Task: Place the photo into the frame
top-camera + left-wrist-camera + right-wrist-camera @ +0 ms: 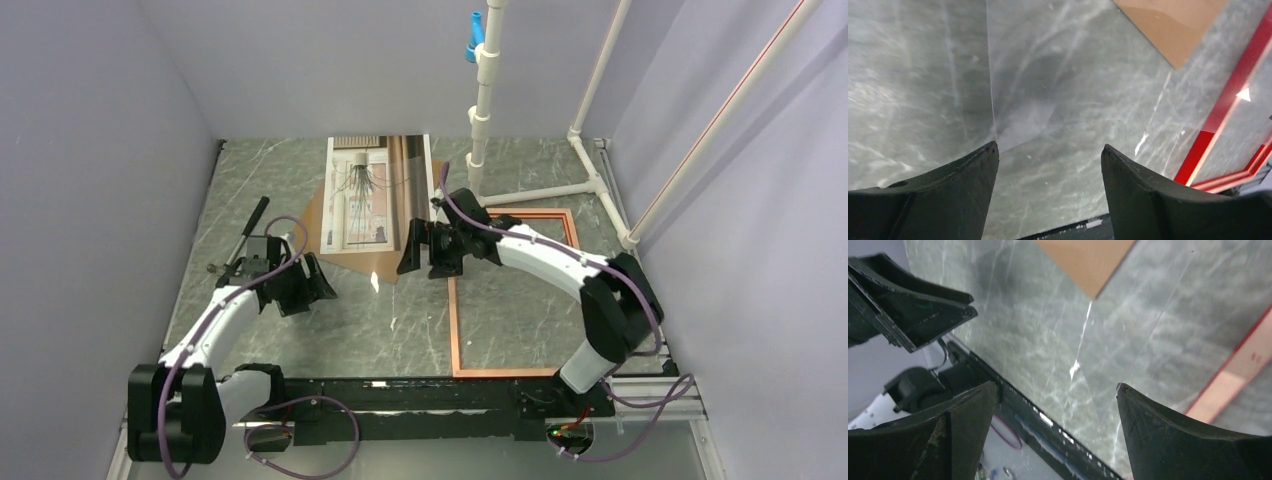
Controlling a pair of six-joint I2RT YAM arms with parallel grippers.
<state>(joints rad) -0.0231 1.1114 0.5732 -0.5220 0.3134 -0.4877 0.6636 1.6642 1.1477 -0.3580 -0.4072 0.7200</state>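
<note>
Left gripper (pixel 308 290): released, jaws wide with nothing between them, hanging over the marble table (pixel 400 330) at 9 o'clock
Right gripper (pixel 425 255): released, jaws apart and empty, near the middle of the table, beside the frame's far-left corner
Photo (pixel 355 195): picture side up at 12 o'clock, lying on the brown backing board (pixel 318 215), clear of both grippers
Frame (pixel 452 330): flat on the table at 3 o'clock, copper-orange side up, bare marble showing inside it
</note>
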